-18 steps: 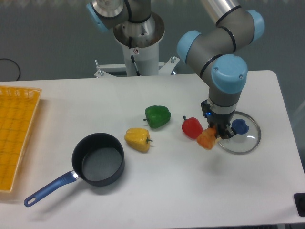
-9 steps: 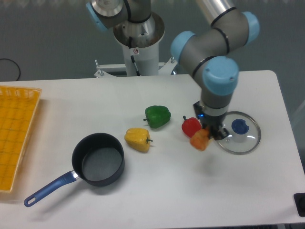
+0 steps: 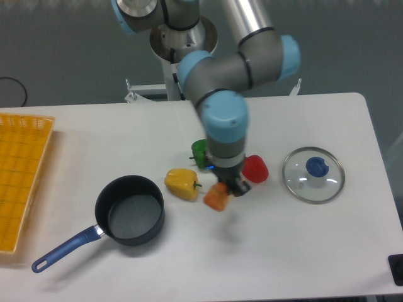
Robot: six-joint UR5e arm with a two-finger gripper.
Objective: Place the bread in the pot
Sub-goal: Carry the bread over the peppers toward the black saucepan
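Note:
My gripper (image 3: 221, 191) hangs over the middle of the table, shut on the bread (image 3: 216, 198), a small tan-orange block held well above the tabletop. The pot (image 3: 130, 209), a dark-grey saucepan with a long blue handle (image 3: 66, 246), stands empty to the lower left, about a pot's width away from the bread. The arm's wrist hides part of the green pepper behind it.
A yellow bell pepper (image 3: 181, 183) lies between the bread and the pot. A red pepper (image 3: 255, 168) sits just right of the gripper, a green pepper (image 3: 199, 153) behind it. A glass lid with a blue knob (image 3: 313, 174) lies at right. A yellow basket (image 3: 21, 178) fills the left edge.
The arm has swung left with the bread in its grip, from beside the glass lid to a spot right of the yellow pepper. The lid is now uncovered.

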